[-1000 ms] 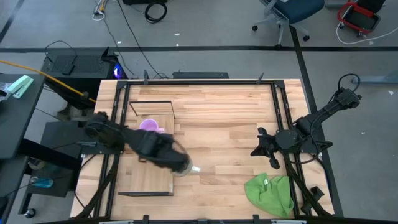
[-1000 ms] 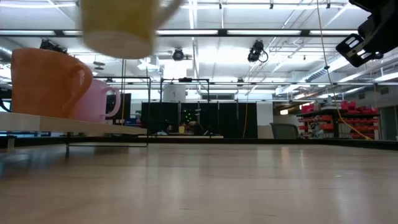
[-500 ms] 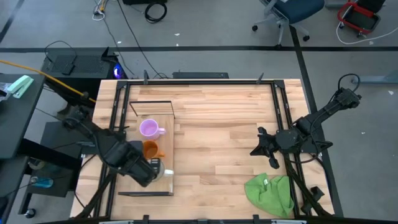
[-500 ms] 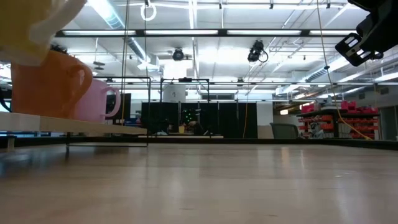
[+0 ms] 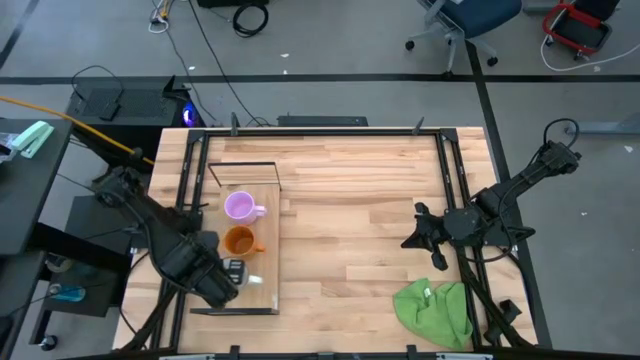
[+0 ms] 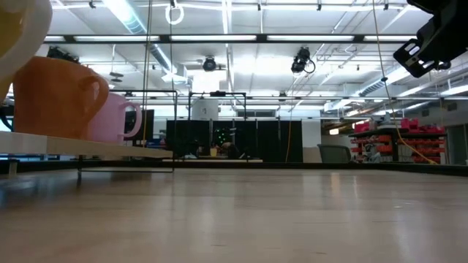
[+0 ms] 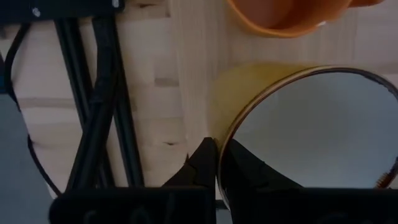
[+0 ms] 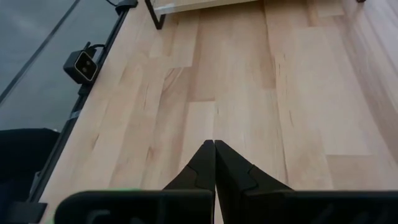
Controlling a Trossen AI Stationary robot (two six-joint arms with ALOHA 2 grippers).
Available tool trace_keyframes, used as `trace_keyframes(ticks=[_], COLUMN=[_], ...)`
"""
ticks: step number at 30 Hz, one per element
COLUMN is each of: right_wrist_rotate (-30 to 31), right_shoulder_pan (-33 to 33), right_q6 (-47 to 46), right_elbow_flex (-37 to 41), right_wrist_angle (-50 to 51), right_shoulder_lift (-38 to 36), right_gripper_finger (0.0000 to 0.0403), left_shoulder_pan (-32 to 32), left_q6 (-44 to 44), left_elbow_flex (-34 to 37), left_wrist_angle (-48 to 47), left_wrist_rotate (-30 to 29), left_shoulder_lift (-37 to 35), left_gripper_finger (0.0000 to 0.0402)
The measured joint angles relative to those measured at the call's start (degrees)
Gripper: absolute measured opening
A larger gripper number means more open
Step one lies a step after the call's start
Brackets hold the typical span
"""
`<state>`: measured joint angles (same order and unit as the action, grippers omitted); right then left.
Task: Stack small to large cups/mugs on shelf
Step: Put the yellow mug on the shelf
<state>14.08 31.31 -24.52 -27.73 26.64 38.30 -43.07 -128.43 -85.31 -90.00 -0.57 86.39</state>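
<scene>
Glossy yellow outside and white inside, the slightly larger ceramic mug [image 7: 311, 134] is mostly hidden from above, where the dark left arm covers it at the near end of the long light-wood shelf board with thin black wire ends [image 5: 262, 222]; only a sliver of it [image 5: 250, 278] peeks out beside the arm. The left wrist view fills that gap: the left gripper [image 7: 217, 163] has its two dark fingers clenched on the mug's thin rim, one inside and one outside, and the mug's round mouth is cut off at the picture's edge. The low view catches just a curved pale corner of this mug [image 6: 22, 36] at its top left edge, too close to read well. Beside it on the shelf stand the small orange handled mug [image 5: 239, 241] and, next along, the small light purple handled mug [image 5: 240, 206], both upright. From table height the orange mug [image 6: 58, 98] overlaps the purple one [image 6: 117, 117], so their spacing cannot be judged there. The right gripper [image 8: 214, 160] waits above the bare butcher-block tabletop [image 5: 350, 210] on the right side, its fingers pressed together on nothing. A crumpled green cloth [image 5: 435, 310] lies near the table's front right corner. Beyond the table the room shows ceiling strip lights and dark racks.
</scene>
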Motion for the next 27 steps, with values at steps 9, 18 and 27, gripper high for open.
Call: trace_keyframes(ticks=[9,18,27], right_wrist_rotate=[0.05,0.05,0.07], right_shoulder_pan=[0.0,0.0,-0.02], right_q6=[-1.05,-1.43,-1.65], right_elbow_flex=[-0.01,-0.02,-0.02], right_wrist_angle=[0.02,0.04,0.08], right_shoulder_lift=[0.0,0.0,0.0], right_gripper_finger=[0.0007,0.0007,0.0007], left_shoulder_pan=[-2.0,-2.51,-4.06], left_q6=[0.14,-0.06,-0.19], left_elbow_flex=[0.36,3.02,3.27], left_wrist_angle=[1.07,6.02,6.5], left_wrist_rotate=[-3.14,-4.09,-4.84], left_shoulder_lift=[0.0,0.19,0.27], left_gripper_finger=[0.0019,0.0019,0.0019])
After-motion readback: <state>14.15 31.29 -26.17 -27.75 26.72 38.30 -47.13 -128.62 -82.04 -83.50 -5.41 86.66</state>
